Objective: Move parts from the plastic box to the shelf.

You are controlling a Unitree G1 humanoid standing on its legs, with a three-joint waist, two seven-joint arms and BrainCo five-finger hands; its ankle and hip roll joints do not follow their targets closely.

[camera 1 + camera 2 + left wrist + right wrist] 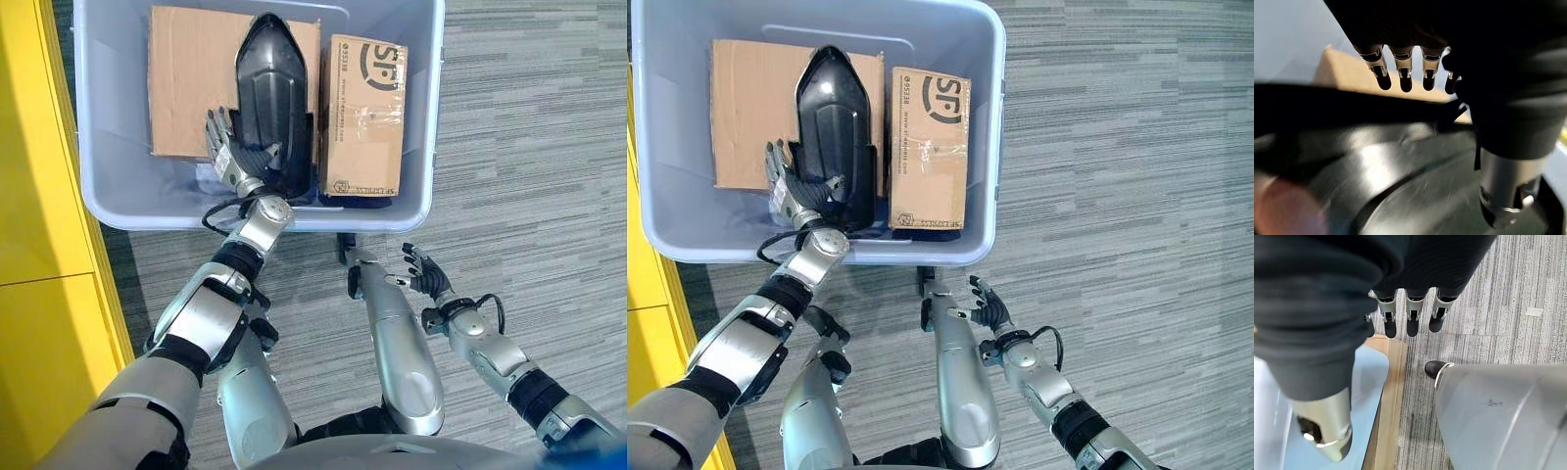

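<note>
Reaching into the plastic box [108, 196], the left hand [227, 157] sits at the near end of the black part [269, 93], on that part's left flank. Its fingers [1403, 76] point toward the far wall and look straight and relaxed in the left wrist view, with the thumb [1506, 193] held apart; nothing is curled round the part, so I judge the hand open and beside the part rather than holding it.

That black part lies in the middle of the box with its long axis running near to far, its pointed end far and its blunt end near. It rests across a cardboard box on its left, and a small cardboard carton [362, 113] stands just beside it on the right.

So the part lies directly to the right of the left hand and extends away from it. The left hand is far nearer than the right hand [428, 277], which hangs well outside the box over the grey carpet [529, 147], fingers loosely spread and empty.

Any grasp would likely have to close sideways across the part's narrow width at the near end.
</note>
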